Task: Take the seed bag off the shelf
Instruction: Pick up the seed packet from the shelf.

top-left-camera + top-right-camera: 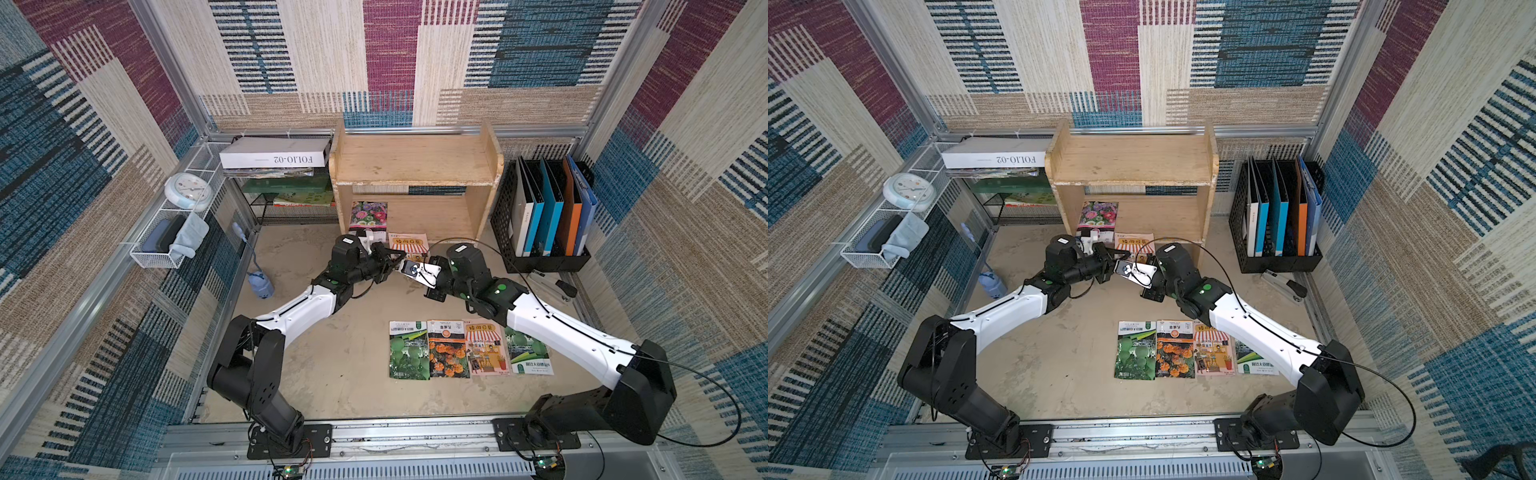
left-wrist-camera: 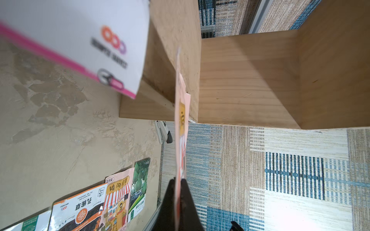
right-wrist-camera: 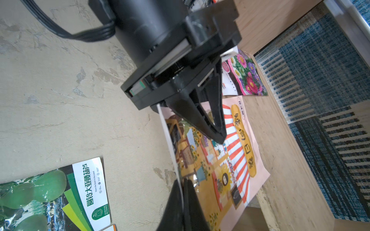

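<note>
Left gripper is clamped on the pink seed bag, which shows edge-on between its jaws in the left wrist view. Right gripper is pinched on the same bag, on its white bottom edge. Both arms are at contact, so neither is nearer: left comes in from the left side of the table, right from the right side, and they meet just in front of the shelf. Shelf stands mid far edge of the table, top tier bare. Row of four packets lies flat toward the near edge, right of middle, well apart from the grip. Bag lies roughly flat, face up, long axis running far edge to near edge. Its title end is over the lower board's front lip and its bottom end is out over the table toward the arms. That's the relation that matters: the bag straddles the lip and isn't clear of it, and the free way out is along its own length toward the near edge. My read: pull-out step, partway done. Right pinch is about to let go, leaving the left to carry the thin bag alone. A flower-print packet sits on the same board by the left leg, just beside the bag's title corner, and could get dragged.
</note>
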Tool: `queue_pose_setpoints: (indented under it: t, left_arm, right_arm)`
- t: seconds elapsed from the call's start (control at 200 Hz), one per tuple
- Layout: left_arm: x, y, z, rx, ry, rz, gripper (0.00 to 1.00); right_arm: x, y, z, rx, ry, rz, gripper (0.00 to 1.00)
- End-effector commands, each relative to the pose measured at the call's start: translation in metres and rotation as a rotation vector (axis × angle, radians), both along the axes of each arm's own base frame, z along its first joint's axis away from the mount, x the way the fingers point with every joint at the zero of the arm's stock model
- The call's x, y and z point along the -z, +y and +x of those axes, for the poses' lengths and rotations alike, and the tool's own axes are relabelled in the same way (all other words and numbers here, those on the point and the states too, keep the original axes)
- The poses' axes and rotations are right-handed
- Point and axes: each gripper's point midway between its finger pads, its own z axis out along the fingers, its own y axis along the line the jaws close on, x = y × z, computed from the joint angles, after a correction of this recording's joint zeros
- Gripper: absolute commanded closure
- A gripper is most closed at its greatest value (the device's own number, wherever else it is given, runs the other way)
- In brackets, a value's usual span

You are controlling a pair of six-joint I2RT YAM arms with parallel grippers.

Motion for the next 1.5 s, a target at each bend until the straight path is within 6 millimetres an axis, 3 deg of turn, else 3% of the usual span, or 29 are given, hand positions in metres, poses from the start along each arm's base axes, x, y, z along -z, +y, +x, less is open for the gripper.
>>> queue_pose_setpoints:
  t: [0.0,0.12,0.291,0.556,0.746,0.927,1.132,1.292,1.498]
  left_arm:
    - [-0.011,0.0,-0.001,0.01,-0.047,-0.016,1.0]
    - [-0.013,0.0,-0.005,0.015,-0.053,-0.02,1.0]
    - [-0.017,0.004,-0.014,0.019,-0.084,-0.004,1.0]
    - [-0.027,0.02,-0.04,0.022,-0.174,0.082,1.0]
    - [-0.023,0.04,-0.079,0.056,-0.241,0.222,1.0]
    - [0.007,0.07,-0.128,0.087,-0.24,0.382,1.0]
    - [0.077,0.09,-0.167,0.07,-0.108,0.383,1.0]
    - [0.123,0.097,-0.181,0.05,-0.026,0.358,1.0]
    - [0.143,0.106,-0.18,0.018,-0.022,0.414,1.0]
  right_arm:
    - [-0.008,0.0,0.0,0.015,-0.012,0.029,0.93]
    - [-0.008,-0.004,-0.003,0.033,-0.009,0.035,0.67]
    - [-0.008,-0.015,-0.016,0.063,0.03,0.049,0.51]
    - [-0.002,-0.035,-0.067,0.082,0.172,0.129,0.45]
    - [-0.008,-0.047,-0.091,0.106,0.251,0.197,0.44]
    - [-0.01,-0.051,-0.099,0.126,0.31,0.227,0.43]
    - [-0.01,-0.039,-0.104,0.091,0.371,0.265,0.43]
    - [-0.006,-0.032,-0.109,0.056,0.402,0.278,0.44]
    - [-0.001,-0.029,-0.113,0.034,0.42,0.286,0.44]
